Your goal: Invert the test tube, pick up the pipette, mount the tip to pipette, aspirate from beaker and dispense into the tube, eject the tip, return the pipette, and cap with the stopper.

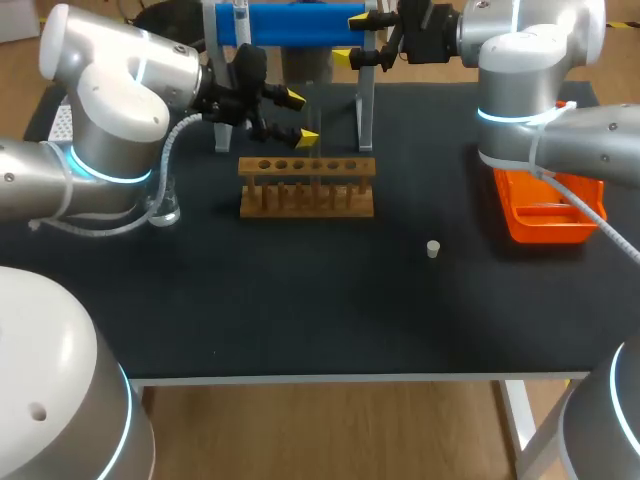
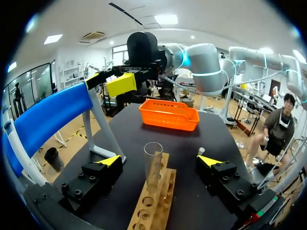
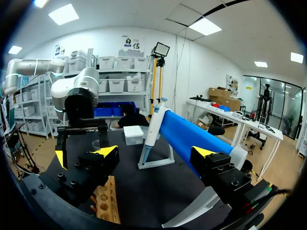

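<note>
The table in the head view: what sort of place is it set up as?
Probably a laboratory bench for liquid handling: a wooden rack holds an upright glass test tube, and a pipette rests on a stand.

- Bright, even light falls from white ceiling panels overhead, seen in both wrist views
- The matt black table (image 1: 300,300) gives no glare, with a soft shadow below the rack (image 1: 307,186)
- Pale reflections streak the glass test tube (image 2: 152,165)
</note>
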You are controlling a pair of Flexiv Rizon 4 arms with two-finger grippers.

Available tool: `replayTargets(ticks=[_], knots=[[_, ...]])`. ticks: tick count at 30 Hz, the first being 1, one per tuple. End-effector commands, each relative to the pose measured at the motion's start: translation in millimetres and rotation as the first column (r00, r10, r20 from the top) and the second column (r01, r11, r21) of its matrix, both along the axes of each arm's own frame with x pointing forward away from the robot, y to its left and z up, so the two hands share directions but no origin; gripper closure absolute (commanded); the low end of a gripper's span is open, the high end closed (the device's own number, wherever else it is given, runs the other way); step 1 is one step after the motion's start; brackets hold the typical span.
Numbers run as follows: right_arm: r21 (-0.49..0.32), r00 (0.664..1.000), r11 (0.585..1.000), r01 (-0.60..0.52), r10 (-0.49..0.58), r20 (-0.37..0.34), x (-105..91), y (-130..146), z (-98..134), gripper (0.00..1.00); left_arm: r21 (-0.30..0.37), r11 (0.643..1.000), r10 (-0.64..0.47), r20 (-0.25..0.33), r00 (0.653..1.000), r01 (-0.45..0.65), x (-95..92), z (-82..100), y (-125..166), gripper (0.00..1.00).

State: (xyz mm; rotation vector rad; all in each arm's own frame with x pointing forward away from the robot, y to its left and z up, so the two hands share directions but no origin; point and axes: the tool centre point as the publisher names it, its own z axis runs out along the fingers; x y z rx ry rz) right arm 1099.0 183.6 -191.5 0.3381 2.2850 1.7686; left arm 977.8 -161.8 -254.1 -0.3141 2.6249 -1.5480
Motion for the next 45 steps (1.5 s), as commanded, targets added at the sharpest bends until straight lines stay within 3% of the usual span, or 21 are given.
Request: replayTargets(ticks=[1,33,39,45], knots=[[-0.001,1.0,1.0,-0.001,0.001,-0.001,1.0,0,0,0.0,-0.001,1.0,-0.002,-0.004,1.0,0.002,9.6,-6.3,-5,0.0],[-0.001,1.0,1.0,-0.001,0.001,-0.001,1.0,0,0,0.0,0.02,1.0,0.009,-0.024,1.0,-0.008,12.7,-11.8,-11,0.0],[-0.001,1.0,1.0,-0.001,0.001,-0.001,1.0,0,0,0.0,0.073,0.997,-0.022,0.061,0.998,0.017,11.5,-8.7,-15,0.0],[-0.001,1.0,1.0,-0.001,0.001,-0.001,1.0,0,0,0.0,0.073,0.997,-0.023,0.074,0.997,0.018,12.0,-8.9,-18,0.0]])
